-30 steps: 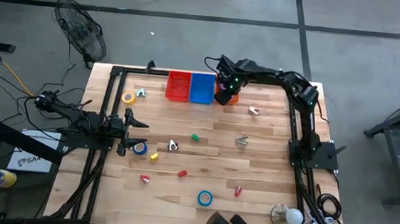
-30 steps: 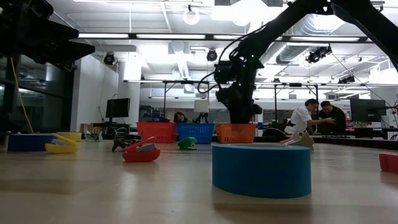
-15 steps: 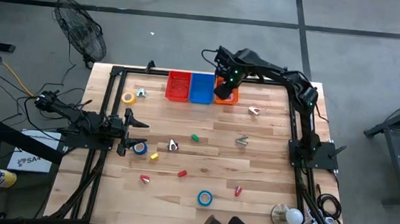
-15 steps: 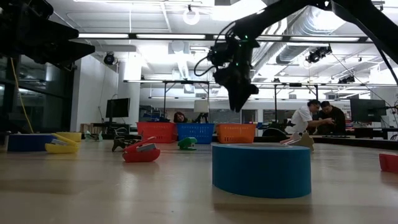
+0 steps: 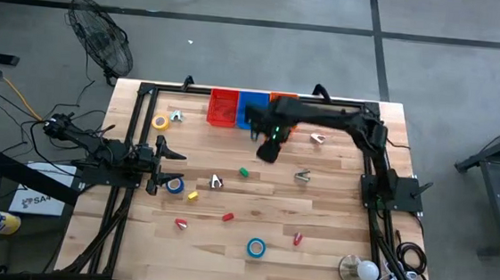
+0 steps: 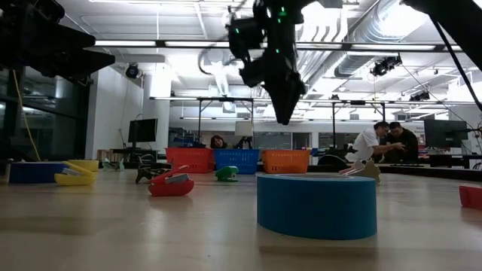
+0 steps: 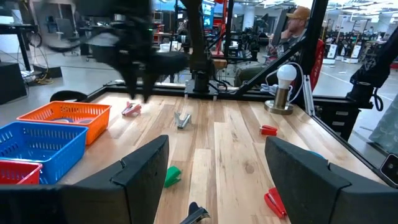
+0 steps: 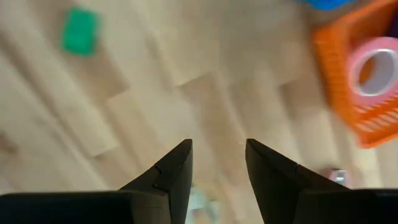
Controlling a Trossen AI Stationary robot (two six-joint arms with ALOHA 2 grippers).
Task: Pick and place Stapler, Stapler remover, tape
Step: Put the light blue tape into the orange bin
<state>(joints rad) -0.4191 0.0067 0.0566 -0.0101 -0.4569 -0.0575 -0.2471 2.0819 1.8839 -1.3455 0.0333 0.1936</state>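
Note:
My right gripper [image 5: 267, 148] [image 8: 217, 155] is open and empty, hanging in the air over the table's middle, between the orange basket [image 8: 348, 87] and the green stapler [image 5: 244, 171] [image 8: 79, 29]. A pink tape roll [image 8: 376, 71] lies inside the orange basket. On the table lie a yellow tape roll [image 5: 160, 122], two blue tape rolls [image 5: 175, 185] [image 5: 256, 247] and several small coloured staplers and metal staple removers [image 5: 303, 175]. My left gripper [image 5: 177, 155] [image 7: 214, 180] waits open at the table's left side, beside one blue roll.
Red [image 5: 223, 107], blue [image 5: 253, 106] and orange baskets stand in a row at the far edge. A lamp [image 5: 358, 270] stands at the near right corner. People sit in the room beyond the table [image 6: 380, 143]. Bare wood lies between the scattered pieces.
My right gripper has risen from the orange basket and swung toward the table's near edge and a little left, out over the middle of the table. The left arm has kept still.

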